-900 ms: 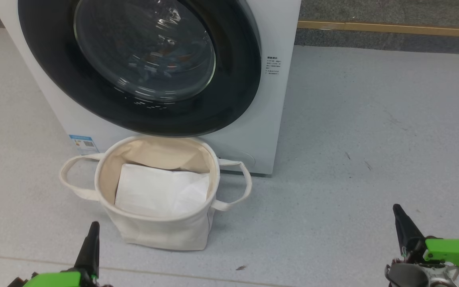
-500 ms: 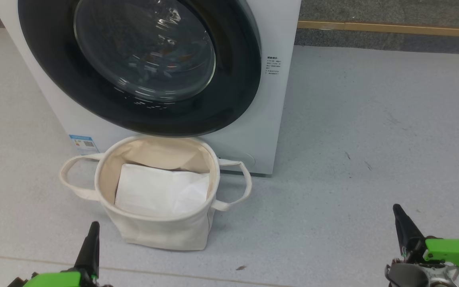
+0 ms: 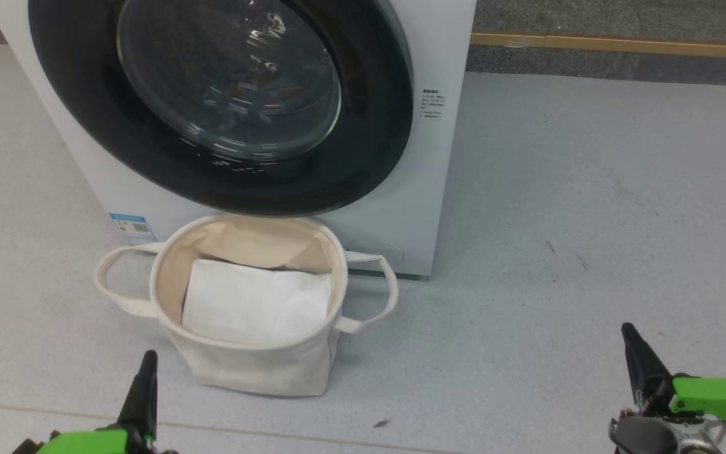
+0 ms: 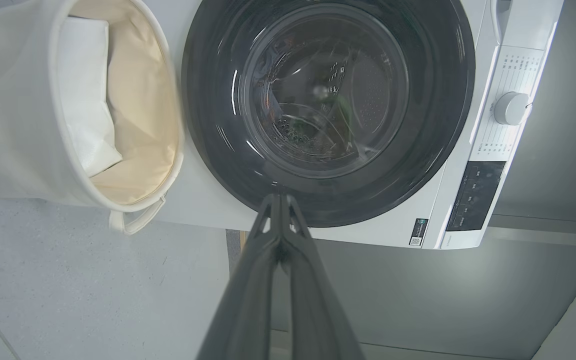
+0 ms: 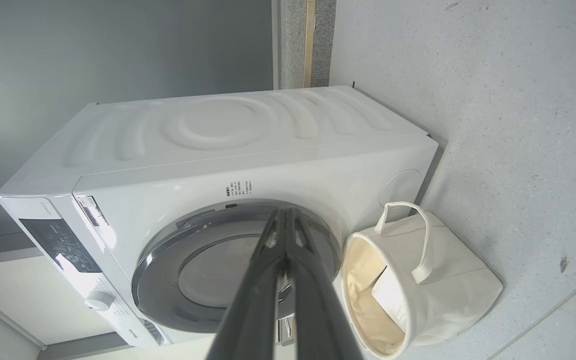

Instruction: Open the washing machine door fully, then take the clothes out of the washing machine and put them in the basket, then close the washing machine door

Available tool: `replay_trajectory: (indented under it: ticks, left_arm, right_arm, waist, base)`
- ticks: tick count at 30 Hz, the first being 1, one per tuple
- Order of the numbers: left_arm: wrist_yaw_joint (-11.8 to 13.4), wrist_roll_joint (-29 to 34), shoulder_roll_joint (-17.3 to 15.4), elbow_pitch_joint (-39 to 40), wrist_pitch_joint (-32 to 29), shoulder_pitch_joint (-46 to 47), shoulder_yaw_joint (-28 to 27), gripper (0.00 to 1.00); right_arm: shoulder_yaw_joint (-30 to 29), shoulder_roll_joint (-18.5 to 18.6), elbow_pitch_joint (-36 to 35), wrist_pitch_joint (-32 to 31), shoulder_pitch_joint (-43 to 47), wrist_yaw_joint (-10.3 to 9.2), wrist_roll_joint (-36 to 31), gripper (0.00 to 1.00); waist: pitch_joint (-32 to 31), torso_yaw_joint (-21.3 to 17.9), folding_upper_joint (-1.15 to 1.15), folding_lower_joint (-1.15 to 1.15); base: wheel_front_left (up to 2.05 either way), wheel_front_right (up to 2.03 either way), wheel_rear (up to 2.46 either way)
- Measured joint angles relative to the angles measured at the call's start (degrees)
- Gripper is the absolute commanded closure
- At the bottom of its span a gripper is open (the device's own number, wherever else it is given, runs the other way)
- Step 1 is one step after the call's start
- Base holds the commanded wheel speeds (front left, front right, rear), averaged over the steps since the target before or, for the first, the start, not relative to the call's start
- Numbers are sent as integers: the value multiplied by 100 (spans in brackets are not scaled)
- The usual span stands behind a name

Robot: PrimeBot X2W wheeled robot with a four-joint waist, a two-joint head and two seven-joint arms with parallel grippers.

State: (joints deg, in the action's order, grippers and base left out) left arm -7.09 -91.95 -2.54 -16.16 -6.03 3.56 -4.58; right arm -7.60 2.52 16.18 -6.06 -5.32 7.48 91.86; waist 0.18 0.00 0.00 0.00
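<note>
The door (image 3: 369, 139) is slightly ajar. Behind its glass the clothes (image 3: 262, 88) show as dim blue and orange flecks, too dark to make out further. The basket (image 3: 256, 372) stands on the floor (image 3: 558, 221) just in front of the washer, under the door's lower rim, with a white sheet (image 3: 249, 302) lying inside.

The left pincer (image 3: 149, 356) is near the basket's front left side, apart from it, with its fingers pressed together and empty. The right pincer (image 3: 626, 328) is closed and empty too, over bare floor well to the right of the basket and washer.

In the left wrist view the left pincer (image 4: 279, 196) points at the door's (image 4: 328, 210) black rim without touching it. That view also shows the dial (image 4: 512, 107) and dark panel (image 4: 475, 195). In the right wrist view the right pincer (image 5: 285, 210) points towards the door's silver edge (image 5: 168, 260) from further off. It shows the washer's ribbed side (image 5: 218, 125) and the basket (image 5: 448, 285) from outside, with one loop handle (image 5: 420, 235).
</note>
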Motion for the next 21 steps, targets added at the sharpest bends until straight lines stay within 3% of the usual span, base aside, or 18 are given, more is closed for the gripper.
replay_trajectory:
  ticks: [17, 18, 21]
  left_arm:
    - [0, 0, 0, 0, 0, 0, 0, 100]
    - [0, 0, 0, 0, 0, 0, 0, 0]
    - [3, 0, 11, -215, 8, -66, 13, 0]
  right_arm:
    - [0, 0, 0, 0, 0, 0, 0, 100]
    - [0, 0, 0, 0, 0, 0, 0, 0]
    - [10, -22, 224, 2, 42, 0, 0, 0]
  waist:
    - [0, 0, 0, 0]
    - [0, 0, 0, 0]
    - [0, 0, 0, 0]
  base:
    - [0, 0, 0]
    - [0, 0, 0]
    - [0, 0, 0]
